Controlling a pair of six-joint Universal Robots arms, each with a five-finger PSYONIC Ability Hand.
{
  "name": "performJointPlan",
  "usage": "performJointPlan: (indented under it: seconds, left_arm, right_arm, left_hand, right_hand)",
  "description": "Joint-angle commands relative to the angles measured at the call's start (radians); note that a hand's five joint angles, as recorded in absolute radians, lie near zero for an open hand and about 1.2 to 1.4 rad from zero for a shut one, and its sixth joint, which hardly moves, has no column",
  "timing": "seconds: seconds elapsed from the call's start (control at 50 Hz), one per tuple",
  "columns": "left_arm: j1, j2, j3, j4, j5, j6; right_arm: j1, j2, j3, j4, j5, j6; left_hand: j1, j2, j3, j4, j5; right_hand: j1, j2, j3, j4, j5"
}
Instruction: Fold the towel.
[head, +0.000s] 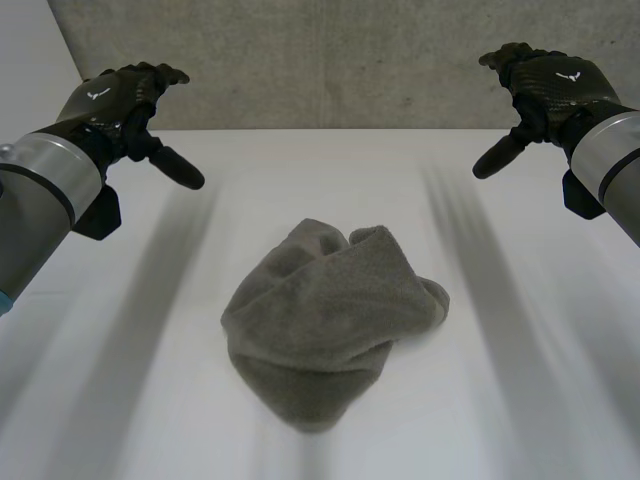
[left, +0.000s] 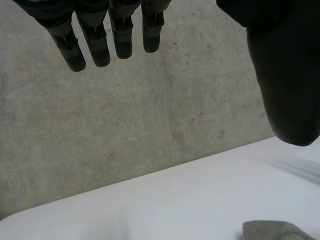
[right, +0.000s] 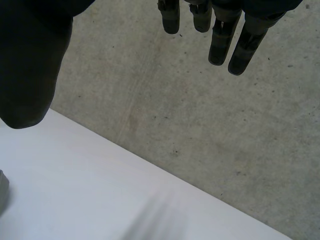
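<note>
left hand (head: 115, 105), right hand (head: 550, 85), both raised, relaxed

There is one grey towel (head: 330, 325) and one white surface (head: 300, 180) under it. There are two black hands: the left hand (head: 120, 100) at ten o'clock from the towel and the right hand (head: 550, 85) at two o'clock. There are two arms, the left arm (head: 40, 200) and the right arm (head: 615, 160). One concrete wall (head: 330, 60) stands at twelve o'clock.
</note>
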Motion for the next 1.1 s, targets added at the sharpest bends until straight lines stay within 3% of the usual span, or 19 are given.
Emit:
performJointPlan:
  seconds: [0.02,0.58,0.64,0.68,0.74,0.78,0.88,1.02,1.08,1.1]
  left_arm:
    - [0.002,0.005,0.012,0.003,-0.005,-0.013]
    - [0.004,-0.004,0.013,-0.002,0.006,-0.030]
    - [-0.008,-0.013,-0.020,0.001,0.010,-0.024]
    - [-0.014,-0.022,-0.048,0.008,0.010,-0.024]
    - [-0.067,-0.099,-0.105,0.020,0.009,-0.024]
    - [-0.119,-0.174,-0.158,0.032,0.003,-0.021]
    - [-0.146,-0.274,-0.171,0.072,-0.003,-0.012]
    - [-0.157,-0.367,-0.160,0.083,-0.002,0.073]
    - [-0.180,-0.407,-0.143,0.081,-0.005,0.108]
    - [-0.185,-0.418,-0.136,0.080,-0.008,0.117]
  right_arm:
    - [0.002,0.002,0.005,0.000,0.002,-0.001]
    - [0.012,0.014,0.013,0.003,0.008,-0.007]
    - [0.018,0.012,0.018,0.008,-0.001,-0.029]
    - [0.018,0.016,0.030,0.052,-0.044,-0.125]
    - [0.019,0.017,0.038,0.074,-0.066,-0.173]
    - [0.032,0.017,0.053,0.089,-0.089,-0.231]
    - [0.194,0.094,0.082,0.106,-0.110,-0.398]
    - [0.271,0.163,0.120,0.100,-0.107,-0.426]
    - [0.300,0.212,0.119,0.098,-0.107,-0.429]
    - [0.317,0.232,0.113,0.098,-0.106,-0.431]
  left_hand:
    - [-0.108,-0.057,-0.049,-0.056,-0.051]
    - [-0.096,-0.045,-0.049,-0.056,-0.044]
    - [-0.102,-0.051,-0.049,-0.056,-0.050]
    - [-0.102,-0.051,-0.049,-0.056,-0.050]
    - [-0.102,-0.051,-0.049,-0.056,-0.050]
    - [-0.102,-0.051,-0.049,-0.056,-0.050]
    - [-0.099,-0.048,-0.049,-0.056,-0.047]
    - [-0.081,-0.031,-0.049,-0.056,-0.029]
    - [-0.014,0.037,-0.049,-0.056,0.038]
    - [0.077,0.127,-0.049,-0.056,0.128]
  right_hand:
    - [-0.098,-0.086,-0.023,-0.058,-0.063]
    - [-0.098,-0.086,-0.023,-0.058,-0.063]
    - [-0.098,-0.086,-0.023,-0.058,-0.063]
    - [-0.098,-0.086,-0.023,-0.058,-0.063]
    - [-0.098,-0.086,-0.023,-0.058,-0.063]
    - [-0.098,-0.086,-0.023,-0.058,-0.063]
    - [-0.098,-0.086,-0.023,-0.058,-0.063]
    - [-0.054,-0.042,-0.023,-0.058,-0.063]
    - [0.109,0.121,-0.023,-0.058,-0.030]
    - [0.261,0.273,-0.023,-0.058,0.122]
